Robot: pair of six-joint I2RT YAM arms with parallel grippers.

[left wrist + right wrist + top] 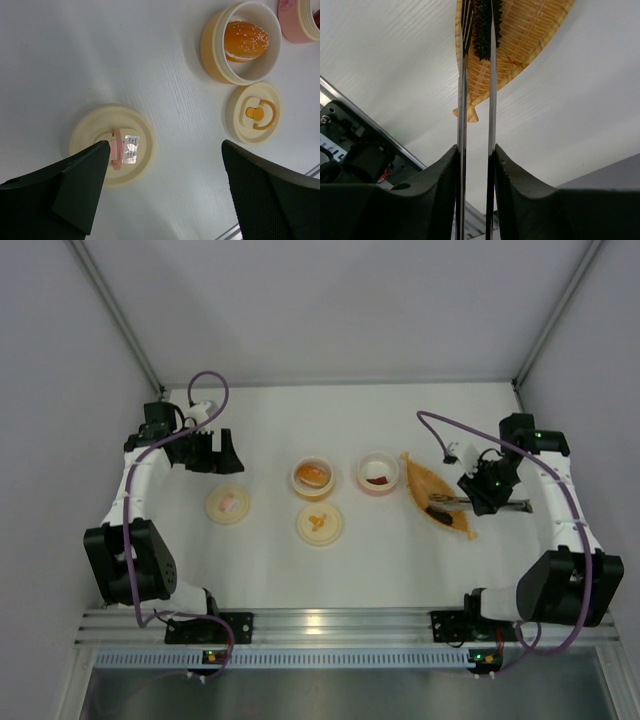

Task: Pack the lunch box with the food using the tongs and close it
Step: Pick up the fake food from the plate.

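The lunch box stands open as two round bowls. The orange bowl (313,477) (212,50) holds an orange bun (245,40), and the pink bowl (378,473) (295,25) holds a red bit. My right gripper (482,494) (476,150) holds the grey metal tongs (455,502) (491,100). Both tong arms run between its fingers, and the tong tips hover above a dark brown sausage-like piece (438,511) (482,30) over the woven tray (425,480) (530,40). My left gripper (213,455) (165,175) hangs open and empty above the table, beside a cream lid.
Two cream round lids lie on the table: one with a pink handle (228,504) (112,145), and one with an orange handle (320,523) (253,113) in front of the orange bowl. An aluminium rail runs along the near edge (320,625). Walls close in the sides and back.
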